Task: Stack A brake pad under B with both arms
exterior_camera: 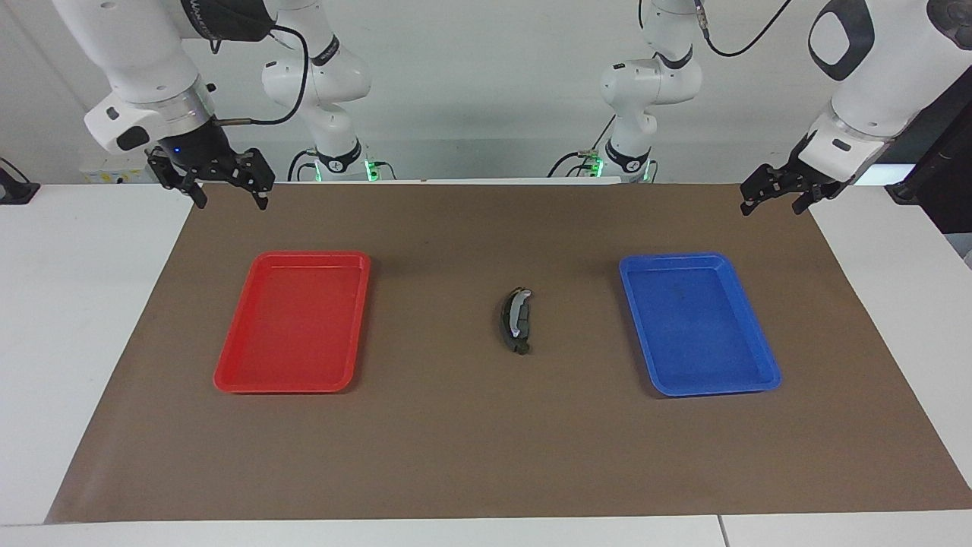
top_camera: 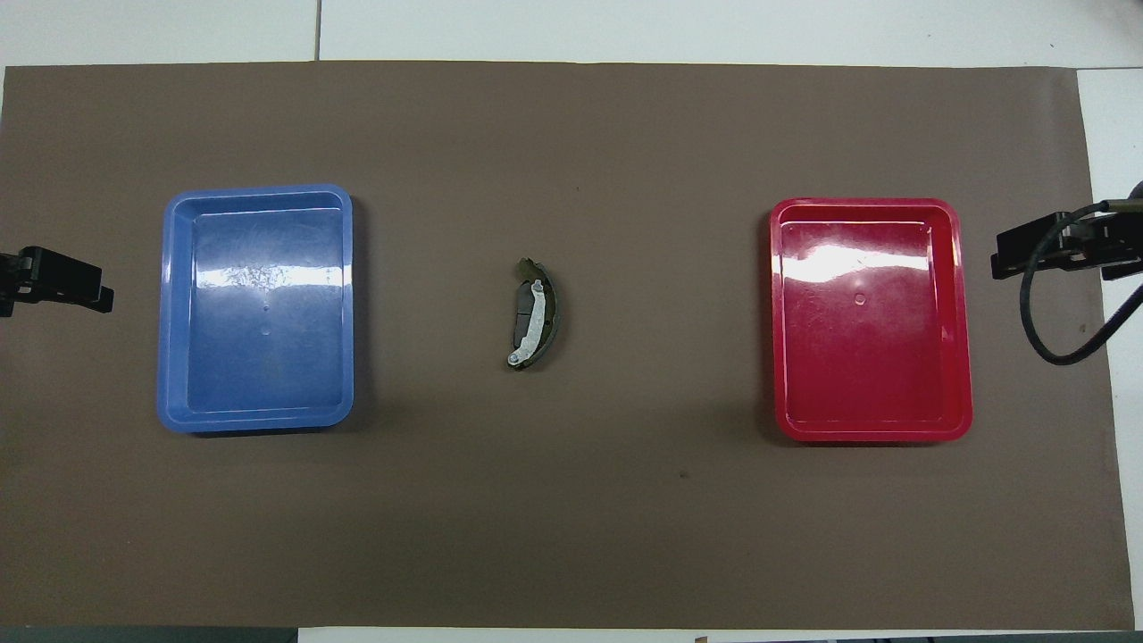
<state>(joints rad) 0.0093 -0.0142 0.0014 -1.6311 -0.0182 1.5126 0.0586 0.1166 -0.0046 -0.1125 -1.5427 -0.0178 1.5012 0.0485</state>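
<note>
Mid-frame on the counter (exterior_camera: pixel 471 456): B (exterior_camera: pixel 519 313) rests on A brake pad (exterior_camera: pixel 506 331), stack looks done; left gripper (exterior_camera: pixel 781 193) upper right, right gripper (exterior_camera: pixel 225 179) upper left, both spread wide, holding nothing, parked clear.

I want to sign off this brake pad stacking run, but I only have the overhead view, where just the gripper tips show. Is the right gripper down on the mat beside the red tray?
Observer: No. In the facing view the right gripper hangs in the air over the mat beside the red tray, with its fingers spread and nothing in them.
Operator: And the left one, by the blue tray?
Observer: The left gripper hangs off the table too, over the mat beside the blue tray. It is well above the mat and holds nothing.
</note>
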